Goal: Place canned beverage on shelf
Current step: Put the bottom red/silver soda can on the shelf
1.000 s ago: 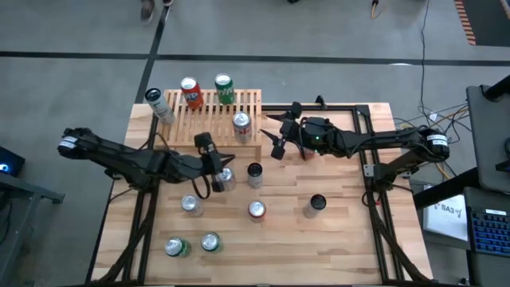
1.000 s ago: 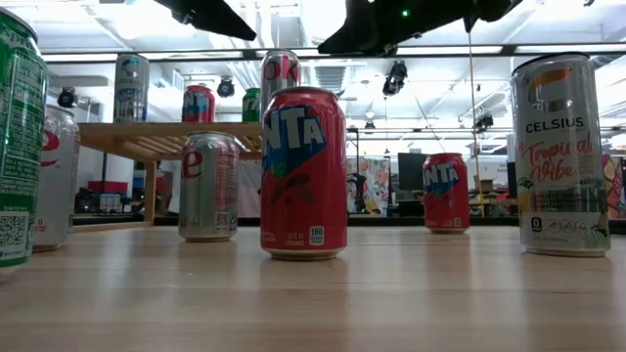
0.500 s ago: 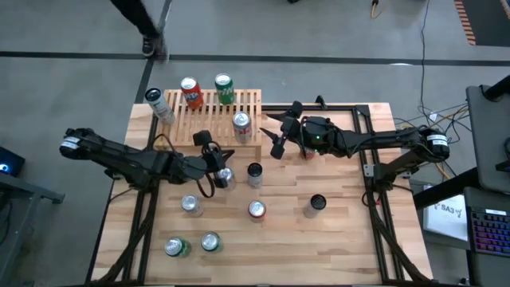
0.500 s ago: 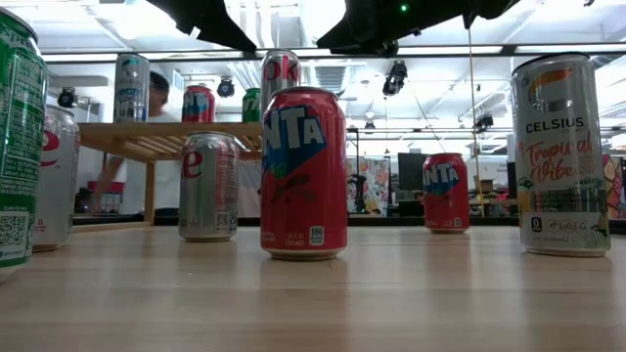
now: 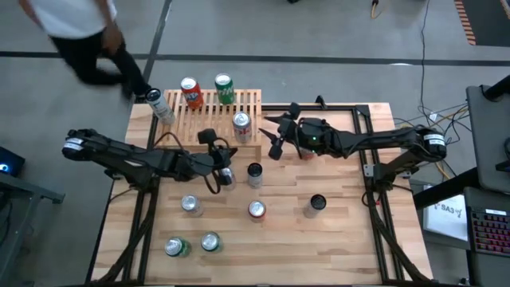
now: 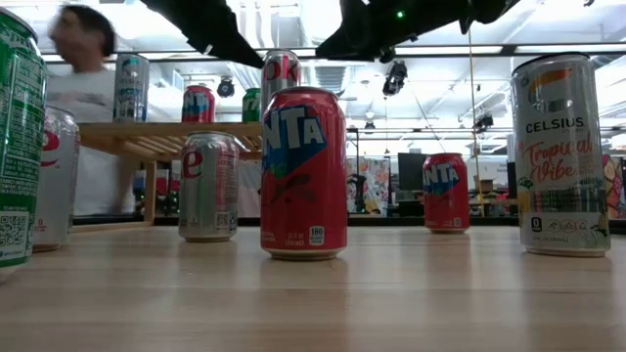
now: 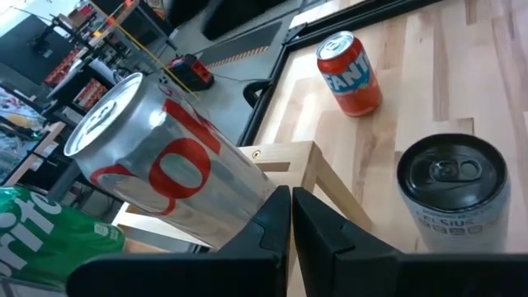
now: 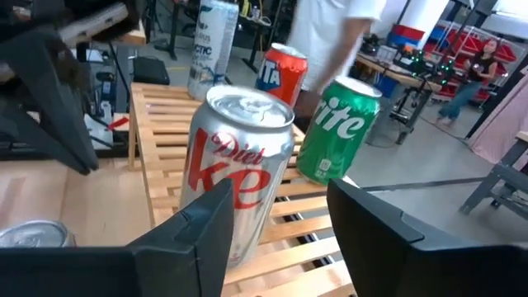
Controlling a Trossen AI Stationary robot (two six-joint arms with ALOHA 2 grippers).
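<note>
From my station I log the shelf (image 5: pixel 213 117), a light-wood slatted rack at the far left part of the table (image 5: pixel 335 231). On it stand four cans: a silver Diet Coke can (image 5: pixel 241 125) at its near right corner, a green Sprite can (image 5: pixel 225 88) and an orange-red Fanta can (image 5: pixel 190 92) along its far edge, a pale tall can (image 5: pixel 158 104) at its far left corner. The right claw (image 5: pixel 276 136) hangs just right of the shelf, fingers apart, holding nothing, the Diet Coke can just ahead of it. The left claw (image 5: pixel 221 153) hangs just in front of the shelf, fingers pressed together, empty. More cans stand on the table in front of the shelf, a silver-topped can (image 5: pixel 254 173) nearest the left claw. A person (image 5: pixel 76 36) passes beyond the shelf's far left corner.
</note>
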